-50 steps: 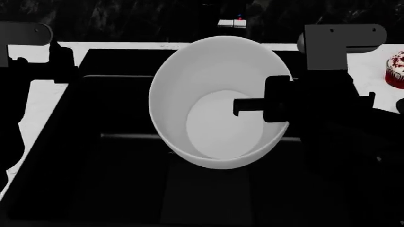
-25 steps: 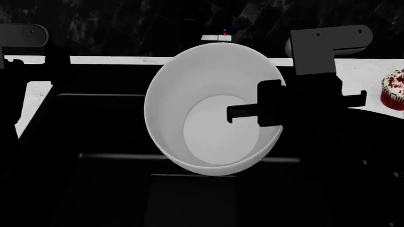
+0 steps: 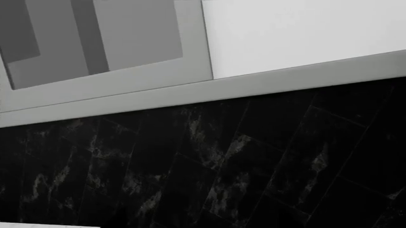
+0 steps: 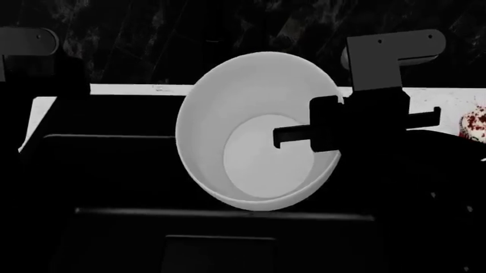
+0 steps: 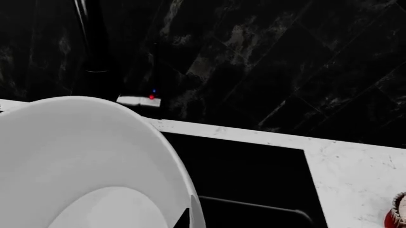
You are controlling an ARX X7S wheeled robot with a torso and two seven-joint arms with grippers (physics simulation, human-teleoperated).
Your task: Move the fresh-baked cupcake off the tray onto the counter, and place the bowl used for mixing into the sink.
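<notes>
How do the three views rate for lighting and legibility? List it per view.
Head view: the white bowl reads clearly; the sink and arms merge into black. Left wrist view: evenly lit, only dark marbled wall and grey panels. Right wrist view: sharp; the counter is bright and the cupcake is cropped at the edge.

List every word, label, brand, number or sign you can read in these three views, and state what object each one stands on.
There is no readable text in any view.
The bowl, cupcake, counter and sink carry no lettering.
The small white fitting with a red and a blue dot behind the sink shows only the coloured dots, no letters or numbers.
</notes>
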